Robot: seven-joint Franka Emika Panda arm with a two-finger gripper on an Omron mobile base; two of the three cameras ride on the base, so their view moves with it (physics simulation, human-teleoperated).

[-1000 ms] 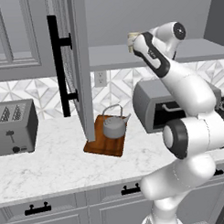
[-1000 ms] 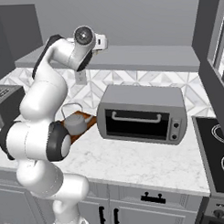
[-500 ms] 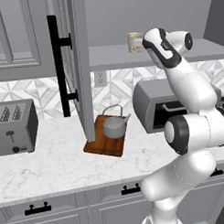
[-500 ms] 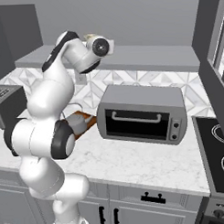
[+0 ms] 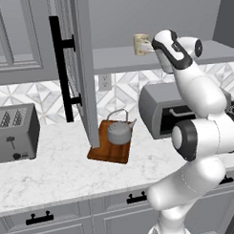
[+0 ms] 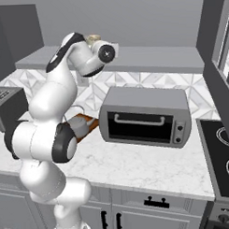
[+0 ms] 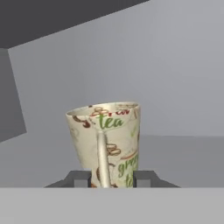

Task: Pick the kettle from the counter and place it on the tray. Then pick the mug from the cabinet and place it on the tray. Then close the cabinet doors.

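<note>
The cream mug (image 5: 141, 43) stands on the shelf (image 5: 112, 58) of the open grey cabinet, its printed side and handle facing the hand camera (image 7: 109, 135). My gripper (image 7: 112, 179) reaches in at shelf height (image 5: 151, 46), and its two fingertips (image 7: 83, 178) press against the mug's lower sides. The grey kettle (image 5: 119, 133) sits on the reddish-brown tray (image 5: 103, 155) on the marble counter (image 5: 54, 171). The left cabinet door (image 5: 83, 67) stands swung open, edge on, right above the tray. From the right, the mug's rim (image 6: 91, 38) peeks over the wrist.
A toaster (image 5: 14, 133) stands at the counter's left. A grey toaster oven (image 6: 144, 116) sits right of the tray, under the shelf. The other open cabinet door (image 6: 217, 61) hangs at far right above a black stovetop (image 6: 220, 150).
The hand has pushed forward to the mug on the shelf, and the fingers have come together from wide open onto its sides. Kettle and tray have stayed put.
</note>
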